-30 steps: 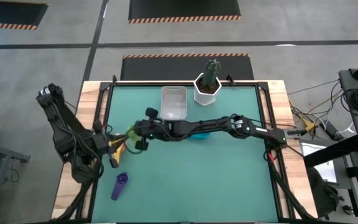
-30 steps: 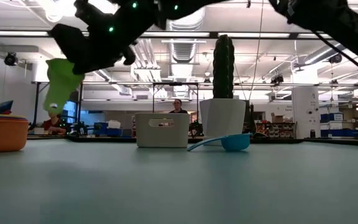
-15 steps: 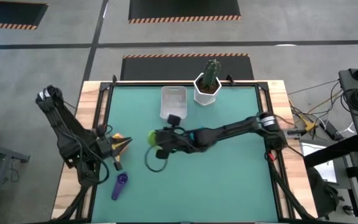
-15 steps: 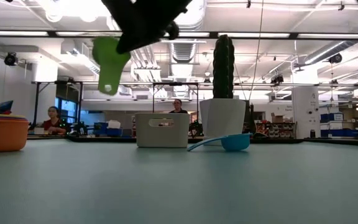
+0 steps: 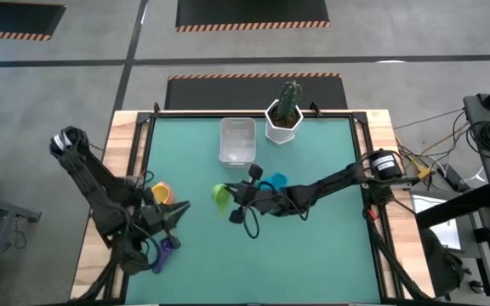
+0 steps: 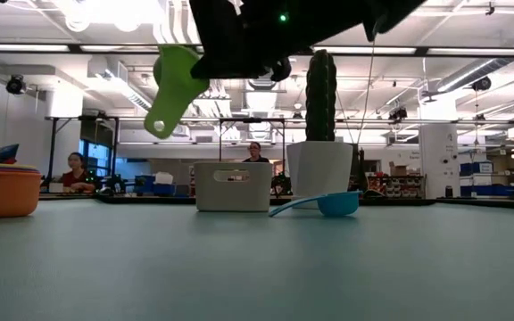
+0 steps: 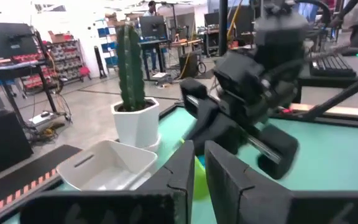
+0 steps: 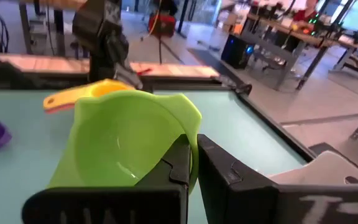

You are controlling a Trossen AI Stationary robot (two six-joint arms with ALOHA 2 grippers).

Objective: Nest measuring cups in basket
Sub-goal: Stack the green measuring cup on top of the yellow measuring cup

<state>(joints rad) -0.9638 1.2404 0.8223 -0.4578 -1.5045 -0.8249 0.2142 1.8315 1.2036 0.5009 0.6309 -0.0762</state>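
Note:
My right gripper (image 5: 232, 197) is at mid-table, shut on the green measuring cup (image 5: 219, 194), which is raised well above the mat in the low view (image 6: 175, 85). The clear basket (image 5: 237, 140) stands toward the far edge, beyond the gripper. A blue cup (image 5: 277, 179) lies on the mat by the right arm. Orange and yellow cups (image 5: 160, 192) sit nested near the left edge, and the purple cup (image 5: 165, 247) lies near the left arm. My left gripper (image 5: 180, 209) is shut, hovers over the left side above the purple cup and points right. My right gripper pinches the green cup by the bowl's rim and wall (image 8: 193, 163), one finger (image 8: 178, 163) on the bowl's inner side and the other outside. The cup is lifted clear, and its handle (image 6: 161, 118) slants down below the bowl.
The white hexagonal cactus pot (image 5: 285, 119) stands right of the basket at the far edge. The basket (image 6: 233, 187), pot (image 6: 319, 168) and blue cup (image 6: 337, 203) line the far side in the low view. Bare mat lies at the near and right side. People sit in the room beyond.
My right gripper has carried the green cup from beside the orange and yellow cups toward the table's right and middle, raising it and turning it. My left arm has swung toward the near edge, closer to the purple cup.

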